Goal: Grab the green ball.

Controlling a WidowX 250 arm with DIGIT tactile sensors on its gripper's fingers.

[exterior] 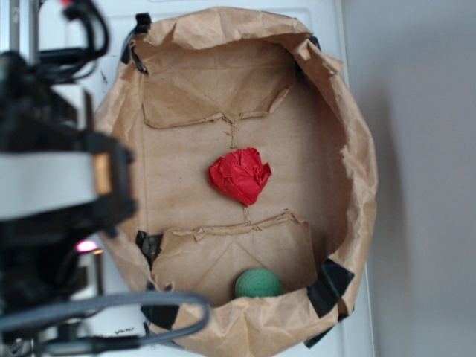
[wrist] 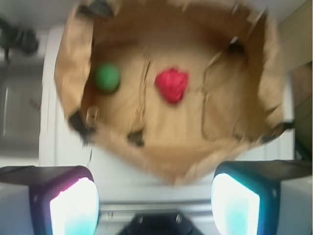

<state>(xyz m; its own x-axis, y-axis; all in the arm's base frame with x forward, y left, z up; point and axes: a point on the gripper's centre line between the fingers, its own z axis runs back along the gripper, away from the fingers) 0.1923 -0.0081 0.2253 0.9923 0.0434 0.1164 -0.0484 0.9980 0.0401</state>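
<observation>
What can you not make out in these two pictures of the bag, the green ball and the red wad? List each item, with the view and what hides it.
- Green ball: exterior view, its lower edge hidden by the brown paper bag's folded rim.
- Ball's surface texture: wrist view, lost to motion blur.
- Gripper: wrist view, fingers cut off by the bottom edge; exterior view, only a blurred dark arm shows.
- Red paper wad: wrist view, creases blurred.

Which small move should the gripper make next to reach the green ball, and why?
Probably move forward and to the wrist view's left, until it is above the green ball. The open gripper is outside the paper bag, and the ball lies left of the red paper wad.
</observation>
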